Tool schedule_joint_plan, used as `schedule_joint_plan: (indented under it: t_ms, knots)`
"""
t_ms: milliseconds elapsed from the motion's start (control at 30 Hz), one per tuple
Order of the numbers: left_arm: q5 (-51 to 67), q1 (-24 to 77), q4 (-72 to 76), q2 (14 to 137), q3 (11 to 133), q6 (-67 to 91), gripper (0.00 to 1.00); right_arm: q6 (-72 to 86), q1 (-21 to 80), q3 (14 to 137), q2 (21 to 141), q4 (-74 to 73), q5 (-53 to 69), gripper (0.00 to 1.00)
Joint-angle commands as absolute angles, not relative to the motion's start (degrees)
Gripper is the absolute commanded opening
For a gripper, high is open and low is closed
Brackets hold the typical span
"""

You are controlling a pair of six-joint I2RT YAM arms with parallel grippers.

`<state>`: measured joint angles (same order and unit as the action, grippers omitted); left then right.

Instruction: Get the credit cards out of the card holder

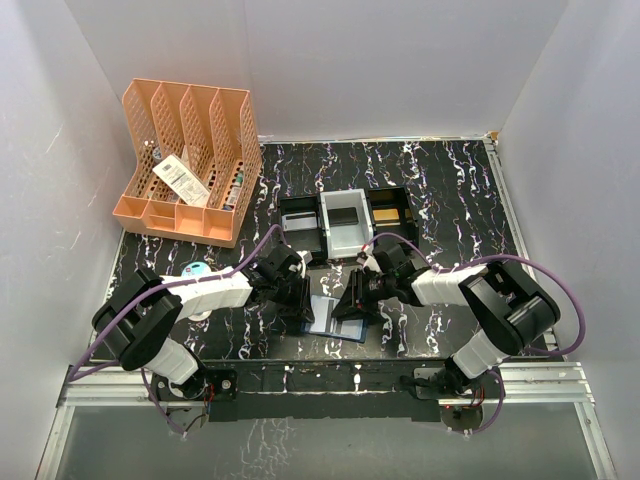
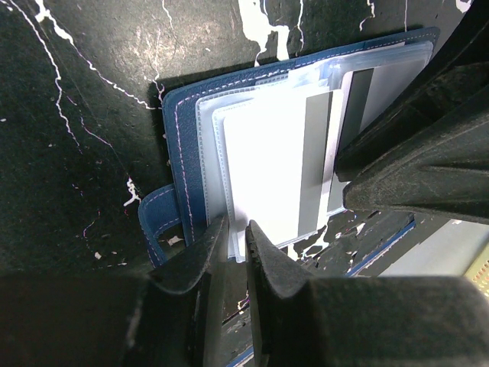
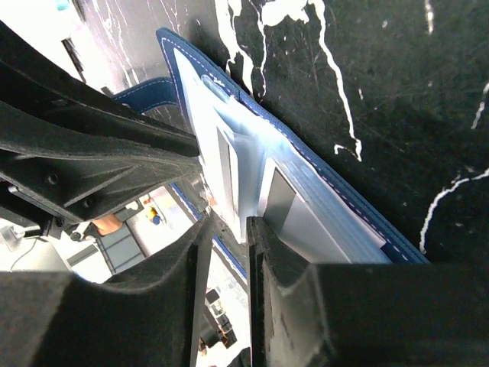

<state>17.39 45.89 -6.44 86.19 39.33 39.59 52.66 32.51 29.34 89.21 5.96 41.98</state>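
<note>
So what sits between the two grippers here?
The open card holder, flat on the table; the left gripper and right gripper flank it, clearest in the top view.

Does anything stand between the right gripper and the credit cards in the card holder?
Only the clear plastic sleeves of the open card holder, which cover the credit cards. The right gripper is right at the sleeves' edge. The left gripper works from its own side, out of the way.

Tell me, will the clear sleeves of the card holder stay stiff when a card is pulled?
Probably not: the clear sleeves look thin and fan apart inside the card holder. The card looks flat and stiff, so it may slide while its sleeve lifts with it.
</note>
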Motion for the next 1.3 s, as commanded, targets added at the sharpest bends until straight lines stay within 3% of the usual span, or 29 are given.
schedule_joint_plan:
  t_ms: [0,267,467,667,1267]
  knots:
    - [16.79,46.01,-8.86,84.96,39.04,38.94,0.15,53.48,32.51,29.82,89.78,9.24,41.35,0.25]
    - [16.88,46.05,-9.07,85.03,39.47,38.85,0.15,54.63,33.65,30.49,92.2,11.17,40.41,0.24]
    - [16.28,46.14,-9.76,84.96,39.6,38.89,0.15,55.0,33.84,29.89,91.28,11.94,40.37,0.08]
    - [16.08,46.08,-9.95,84.84,39.31,38.95,0.14,52.25,33.47,29.79,89.57,9.18,42.61,0.04]
    - [15.91,46.06,-10.2,84.03,39.13,39.01,0.14,44.03,28.31,30.17,86.21,-1.26,45.63,0.04]
